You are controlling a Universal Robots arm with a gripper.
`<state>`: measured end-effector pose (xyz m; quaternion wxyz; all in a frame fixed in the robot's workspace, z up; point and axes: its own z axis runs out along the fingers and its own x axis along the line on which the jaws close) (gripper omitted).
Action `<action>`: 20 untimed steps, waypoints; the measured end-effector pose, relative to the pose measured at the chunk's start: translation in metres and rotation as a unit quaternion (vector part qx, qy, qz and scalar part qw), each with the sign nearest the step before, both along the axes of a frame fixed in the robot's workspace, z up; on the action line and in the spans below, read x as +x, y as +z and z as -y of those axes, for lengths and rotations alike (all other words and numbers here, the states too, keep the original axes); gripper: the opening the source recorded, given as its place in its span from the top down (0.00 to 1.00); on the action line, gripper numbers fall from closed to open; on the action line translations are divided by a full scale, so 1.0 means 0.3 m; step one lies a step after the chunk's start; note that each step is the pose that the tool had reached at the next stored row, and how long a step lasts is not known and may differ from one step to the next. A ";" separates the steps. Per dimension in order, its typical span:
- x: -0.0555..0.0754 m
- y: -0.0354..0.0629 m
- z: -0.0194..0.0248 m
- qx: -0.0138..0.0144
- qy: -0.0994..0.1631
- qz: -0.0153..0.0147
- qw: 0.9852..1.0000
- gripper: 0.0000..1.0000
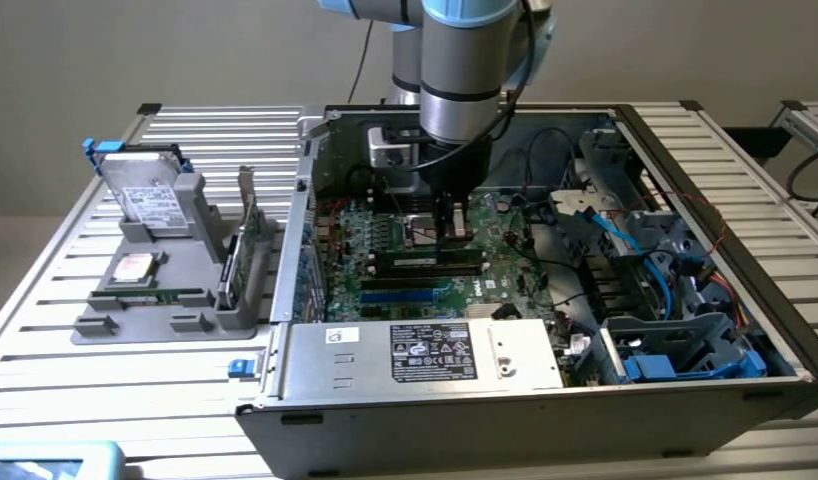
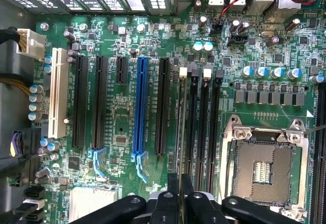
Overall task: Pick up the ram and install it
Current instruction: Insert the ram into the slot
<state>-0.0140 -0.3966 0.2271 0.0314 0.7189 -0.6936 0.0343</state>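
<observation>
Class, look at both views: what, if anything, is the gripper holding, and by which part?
The gripper is shut on the ram. It pinches the stick's two flat faces at the upper long edge, above the memory slots.

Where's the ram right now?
The ram is clamped in the gripper inside the open PC case, near the exterior view's centre. It is lined up edge-down over the motherboard's black memory slots, beside the empty CPU socket.

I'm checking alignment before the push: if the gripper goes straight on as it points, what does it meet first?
Most likely the memory slots on the motherboard: the gripper is shut on the ram, whose thin edge runs along one slot. The gap is unclear.
</observation>
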 end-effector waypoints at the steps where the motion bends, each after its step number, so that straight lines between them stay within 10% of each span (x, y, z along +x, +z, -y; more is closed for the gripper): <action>1: 0.000 0.000 0.000 0.000 0.000 0.001 1.000 0.87; 20: -0.012 -0.013 -0.003 0.000 0.000 0.007 1.000 0.87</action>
